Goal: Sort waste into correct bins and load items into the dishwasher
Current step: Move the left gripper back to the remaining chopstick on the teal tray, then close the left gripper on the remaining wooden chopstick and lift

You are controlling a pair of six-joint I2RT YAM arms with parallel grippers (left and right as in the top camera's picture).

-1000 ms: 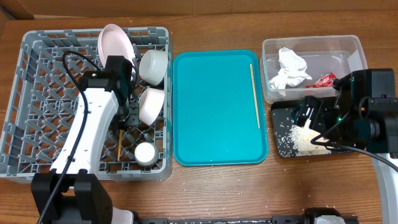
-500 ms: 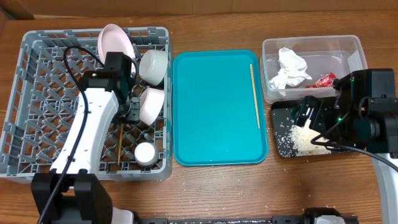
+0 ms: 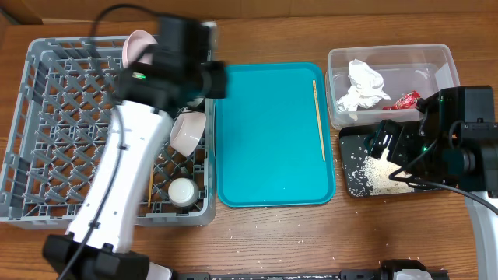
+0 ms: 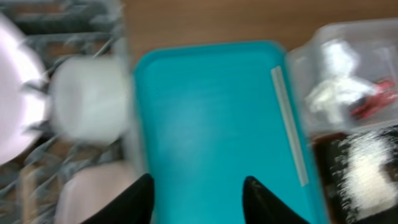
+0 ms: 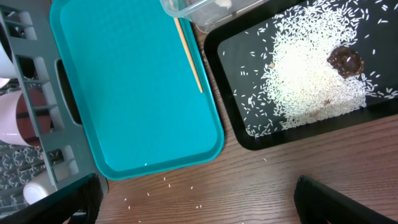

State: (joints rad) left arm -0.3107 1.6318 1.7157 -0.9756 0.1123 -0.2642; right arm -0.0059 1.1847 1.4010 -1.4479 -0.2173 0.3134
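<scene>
Overhead gives the whole layout. At the left of the table (image 3: pixel 257 233), the grey dish rack (image 3: pixel 47 48) holds the pink plate (image 3: pixel 136 47) standing at its back edge. A bowl (image 3: pixel 187 132) lies on its side further forward, the cup (image 3: pixel 181 190) sits near the front right corner, and a chopstick (image 3: pixel 150 187) lies on the lattice beside it. The left arm, blurred, reaches across the rack's right rear corner and hides what stands there. The second chopstick (image 3: pixel 319 120) lies alone along the right side of the teal tray (image 3: pixel 264 140). Right of that, the clear tub (image 3: pixel 445 56) contains the napkin (image 3: pixel 362 85) and the red wrapper (image 3: pixel 406 100). The black tray (image 3: pixel 348 140) in front of it carries the rice (image 3: pixel 377 167), with the right arm over its right part. The left wrist view is smeared, but it adds what overhead hides. The left tool (image 4: pixel 198 190) has its fingers spread with nothing between them, over the teal tray's left half, and a second bowl (image 4: pixel 90 106) shows beside the plate. Only the right wrist view shows the brown scrap (image 5: pixel 346 60) sitting on the rice heap and stray grains (image 5: pixel 168 186) on the wood in front of the teal tray. It also shows the right tool (image 5: pixel 198 193) wide apart and empty, over the black tray.
</scene>
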